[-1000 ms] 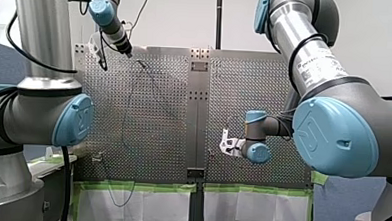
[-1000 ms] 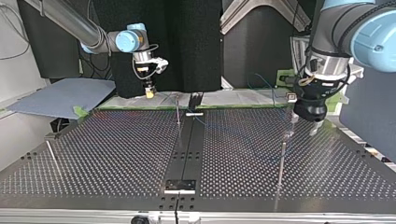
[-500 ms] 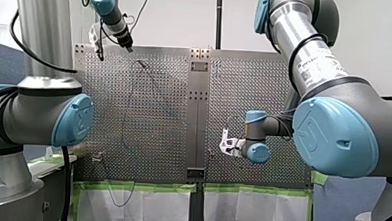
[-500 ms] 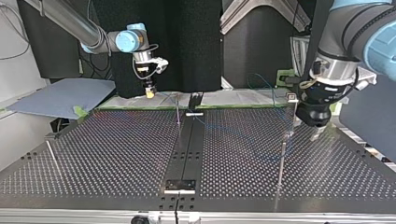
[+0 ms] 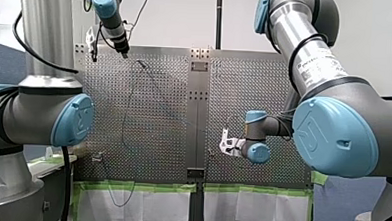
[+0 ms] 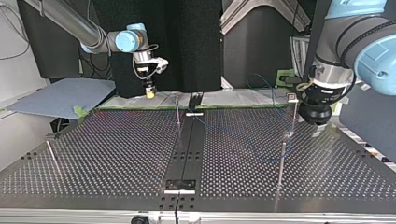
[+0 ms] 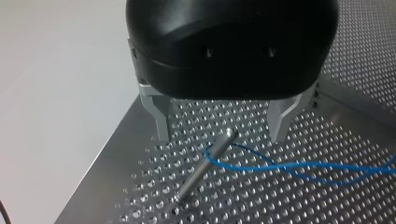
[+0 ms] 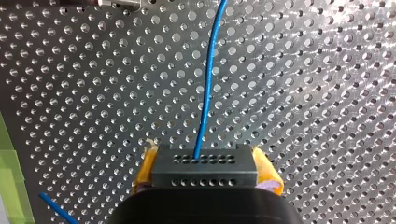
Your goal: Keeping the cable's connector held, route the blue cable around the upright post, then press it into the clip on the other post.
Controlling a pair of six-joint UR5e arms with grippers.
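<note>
Left wrist view: left jaws gaping wide; blue cable [image 7: 275, 164] looping post [image 7: 203, 169].
Right jaws: clamping connector [image 8: 204, 165].
Risk: slack loop maybe slipping off.

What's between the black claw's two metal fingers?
The left wrist view shows a slim metal post, the blue cable looped around it, under the open gap of my left claw; neither finger touches it.

Front view looks from behind, top view from across; both share the table [image 5: 255, 83]. Wrist views look close up.
</note>
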